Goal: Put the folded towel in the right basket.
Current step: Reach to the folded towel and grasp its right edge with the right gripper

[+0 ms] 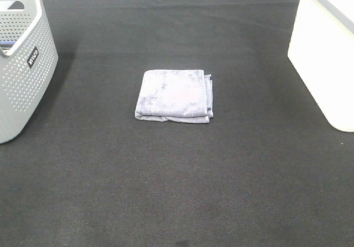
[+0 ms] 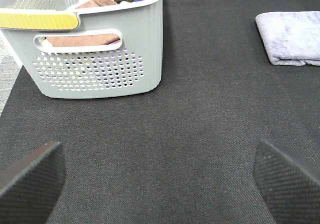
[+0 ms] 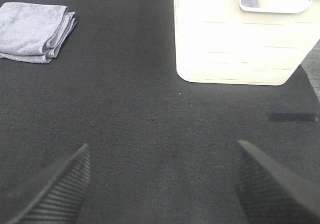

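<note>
The folded lilac-grey towel (image 1: pixel 175 95) lies flat on the black mat at the middle of the exterior view. It also shows in the left wrist view (image 2: pixel 291 36) and the right wrist view (image 3: pixel 35 31). The white right basket (image 1: pixel 327 56) stands at the right edge, and in the right wrist view (image 3: pixel 240 36). Neither arm shows in the exterior view. My left gripper (image 2: pixel 160 181) is open and empty, over the mat near the grey basket. My right gripper (image 3: pixel 165 186) is open and empty, over the mat short of the white basket.
A grey perforated basket (image 1: pixel 22 59) stands at the left edge; in the left wrist view (image 2: pixel 95 58) it holds brown and blue cloths. The black mat (image 1: pixel 177 180) covers the table.
</note>
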{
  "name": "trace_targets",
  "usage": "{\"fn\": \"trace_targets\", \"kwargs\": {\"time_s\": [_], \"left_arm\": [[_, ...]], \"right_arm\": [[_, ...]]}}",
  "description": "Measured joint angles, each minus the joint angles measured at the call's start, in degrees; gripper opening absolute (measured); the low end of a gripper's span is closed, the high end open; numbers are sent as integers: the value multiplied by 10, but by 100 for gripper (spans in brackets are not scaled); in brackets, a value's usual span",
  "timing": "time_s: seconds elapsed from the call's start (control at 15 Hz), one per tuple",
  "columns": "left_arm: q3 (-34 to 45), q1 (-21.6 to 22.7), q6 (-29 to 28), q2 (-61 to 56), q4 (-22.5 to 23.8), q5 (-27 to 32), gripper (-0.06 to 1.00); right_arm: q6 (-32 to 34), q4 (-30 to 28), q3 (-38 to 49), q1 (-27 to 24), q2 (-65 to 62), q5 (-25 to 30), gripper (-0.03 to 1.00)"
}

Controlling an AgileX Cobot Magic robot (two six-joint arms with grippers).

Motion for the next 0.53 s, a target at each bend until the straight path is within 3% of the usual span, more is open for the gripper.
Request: {"fn": "trace_targets", "kwargs": {"time_s": [0.53], "left_arm": [[0, 0, 0, 0, 0, 0, 97]], "right_arm": [[0, 0, 0, 0, 0, 0, 74]]}}
